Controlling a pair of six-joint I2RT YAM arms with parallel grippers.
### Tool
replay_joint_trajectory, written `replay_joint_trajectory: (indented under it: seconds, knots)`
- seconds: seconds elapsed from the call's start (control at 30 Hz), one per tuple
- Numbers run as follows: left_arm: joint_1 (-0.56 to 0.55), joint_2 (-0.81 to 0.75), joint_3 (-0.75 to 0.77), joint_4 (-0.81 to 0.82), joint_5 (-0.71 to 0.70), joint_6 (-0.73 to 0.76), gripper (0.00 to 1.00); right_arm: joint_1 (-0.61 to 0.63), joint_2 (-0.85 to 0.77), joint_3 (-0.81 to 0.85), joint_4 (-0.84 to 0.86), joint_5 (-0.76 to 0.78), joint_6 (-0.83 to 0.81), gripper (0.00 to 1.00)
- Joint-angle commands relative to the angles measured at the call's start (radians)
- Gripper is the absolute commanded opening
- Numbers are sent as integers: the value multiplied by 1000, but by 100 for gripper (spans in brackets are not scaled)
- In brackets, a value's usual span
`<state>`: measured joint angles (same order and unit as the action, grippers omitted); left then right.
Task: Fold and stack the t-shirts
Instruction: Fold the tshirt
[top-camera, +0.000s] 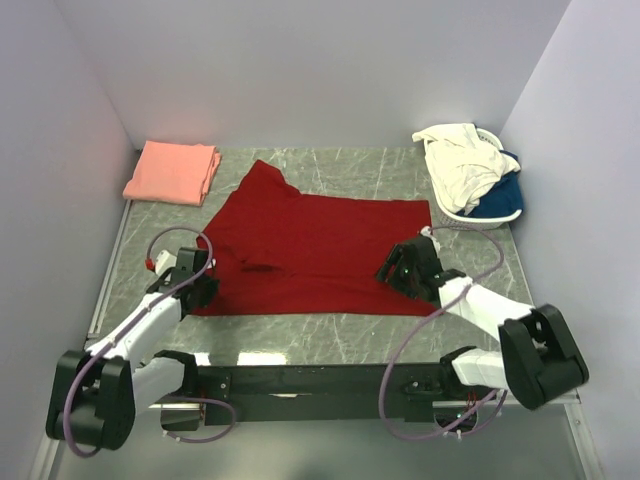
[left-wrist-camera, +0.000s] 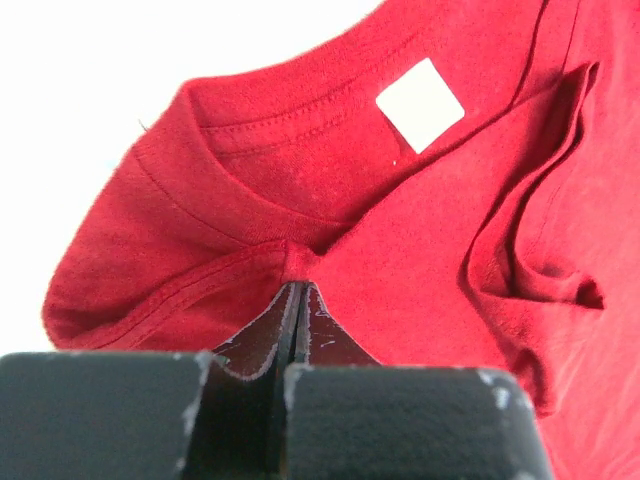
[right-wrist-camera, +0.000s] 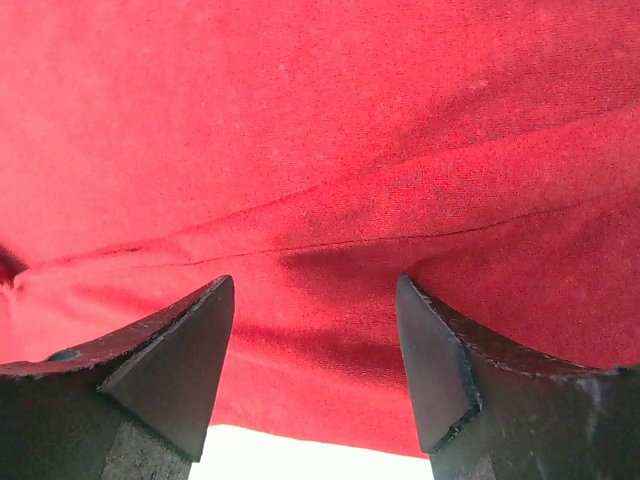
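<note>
The left gripper (left-wrist-camera: 297, 292) pinched the neck of the red shirt (top-camera: 320, 250), flat and unfolded mid-frame, the right gripper (right-wrist-camera: 315, 300) was spread open over its hem, a pink shirt (top-camera: 172, 172) lay folded upper left, and more waited in the basket (top-camera: 462, 216) upper right.
</note>
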<state>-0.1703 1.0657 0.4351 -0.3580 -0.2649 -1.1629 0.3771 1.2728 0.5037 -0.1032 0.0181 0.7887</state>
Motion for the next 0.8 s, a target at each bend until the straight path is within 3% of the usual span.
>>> replay_joint_trajectory:
  seconds: [0.0, 0.17, 0.33, 0.5, 0.77]
  knots:
    - [8, -59, -10, -81, -42, -11, 1, 6, -77, -91, -160, -14, 12, 73]
    - [8, -64, 63, -88, -25, 38, 1, 13, -174, -27, -239, 2, -51, 73]
    - [6, 14, 158, 28, 75, 121, 2, 67, -138, 160, -130, -58, -154, 71]
    - [-12, 141, 209, 86, 108, 131, 4, 143, 110, 365, 72, -176, -238, 68]
    - [-32, 275, 225, 155, 135, 152, 4, 264, 485, 689, 154, -331, -315, 66]
